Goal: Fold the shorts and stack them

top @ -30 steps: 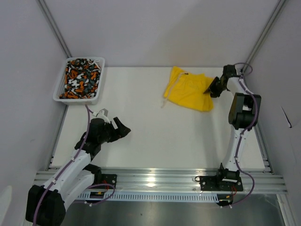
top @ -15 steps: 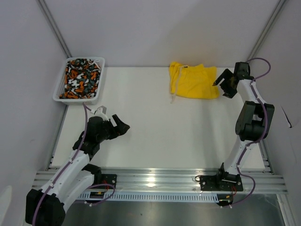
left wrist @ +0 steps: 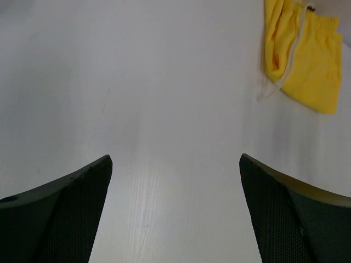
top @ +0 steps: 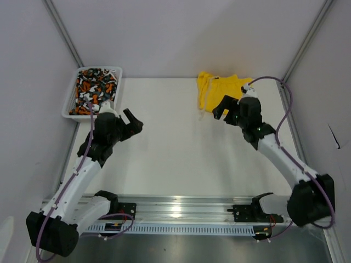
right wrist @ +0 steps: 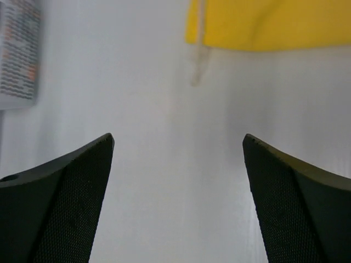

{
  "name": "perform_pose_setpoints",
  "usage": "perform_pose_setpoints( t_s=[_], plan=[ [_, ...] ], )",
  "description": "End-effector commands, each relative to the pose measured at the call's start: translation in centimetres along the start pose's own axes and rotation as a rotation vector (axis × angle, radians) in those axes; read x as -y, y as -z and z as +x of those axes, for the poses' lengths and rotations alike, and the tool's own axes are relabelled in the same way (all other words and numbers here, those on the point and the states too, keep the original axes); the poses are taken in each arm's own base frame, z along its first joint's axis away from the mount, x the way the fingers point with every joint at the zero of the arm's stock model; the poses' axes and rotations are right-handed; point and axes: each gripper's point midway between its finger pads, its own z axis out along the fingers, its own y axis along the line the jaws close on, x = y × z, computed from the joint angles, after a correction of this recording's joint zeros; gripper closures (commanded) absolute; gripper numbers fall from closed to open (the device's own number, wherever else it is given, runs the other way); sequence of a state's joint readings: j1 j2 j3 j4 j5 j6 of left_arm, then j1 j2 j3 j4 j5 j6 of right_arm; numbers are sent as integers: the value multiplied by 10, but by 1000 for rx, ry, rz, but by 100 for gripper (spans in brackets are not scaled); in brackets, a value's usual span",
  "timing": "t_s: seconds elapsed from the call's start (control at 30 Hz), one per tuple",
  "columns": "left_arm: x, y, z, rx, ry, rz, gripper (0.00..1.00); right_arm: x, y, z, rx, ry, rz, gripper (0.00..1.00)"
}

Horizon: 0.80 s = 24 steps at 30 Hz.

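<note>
At 10 o'clock, patterned shorts (top: 93, 90) heaped in a white basket (top: 69, 111). Toward its 4 o'clock, left fingers (left wrist: 60, 219) spread wide, empty, over bare surface (top: 181, 148). At 1 o'clock, yellow shorts (top: 216, 87) flat on the surface; at their 6 o'clock edge, right fingers (right wrist: 296, 208) wide apart, gripping nothing.

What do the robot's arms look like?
Two thin arms, the left arm and the right arm, have white tubes joined by chunky black joints. A purple cable loops along each. The jaws are black wedges with a fine dotted texture.
</note>
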<state>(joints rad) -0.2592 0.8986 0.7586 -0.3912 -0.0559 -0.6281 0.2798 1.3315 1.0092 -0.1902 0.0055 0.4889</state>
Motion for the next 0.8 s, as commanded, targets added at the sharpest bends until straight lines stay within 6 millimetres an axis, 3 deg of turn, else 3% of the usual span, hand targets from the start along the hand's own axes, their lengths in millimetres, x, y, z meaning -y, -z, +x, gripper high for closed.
perform_pose_setpoints(
  t_s=[0.0, 0.03, 0.07, 0.2, 0.33, 0.43, 0.47, 0.57, 0.67, 0.7, 0.73, 0.77],
  plan=[
    [-1, 5, -55, 92, 38, -99, 1, -3, 31, -38, 343, -32, -9, 1],
    [10, 5, -76, 108, 52, -83, 1, -4, 33, -31, 339, -71, -50, 1],
    [2, 2, -82, 99, 75, -101, 1, 2, 35, -15, 324, -130, -78, 1],
    [-5, -8, -116, 95, 219, -99, 1, -7, 45, -16, 423, -242, -159, 1],
    [-36, -23, -144, 154, 375, -159, 1, -37, 44, 17, 356, -129, -137, 0],
    [-60, -35, -168, 217, 474, -228, 1, -41, 41, 43, 354, -57, -105, 0],
    [-74, -42, -177, 245, 530, -274, 1, -52, 43, 48, 342, -49, -142, 1],
    [-96, -53, -200, 321, 649, -321, 1, -57, 41, 56, 343, -14, -131, 1],
    [-121, -79, -212, 357, 779, -349, 1, -53, 38, 59, 355, 0, -120, 1],
    [-135, -97, -204, 330, 814, -379, 1, -52, 38, 60, 359, 9, -116, 1],
    [-132, -102, -220, 343, 832, -352, 1, -51, 39, 59, 368, 13, -108, 0],
    [-137, -110, -220, 326, 849, -368, 1, -48, 40, 55, 382, 14, -93, 1]
  ],
)
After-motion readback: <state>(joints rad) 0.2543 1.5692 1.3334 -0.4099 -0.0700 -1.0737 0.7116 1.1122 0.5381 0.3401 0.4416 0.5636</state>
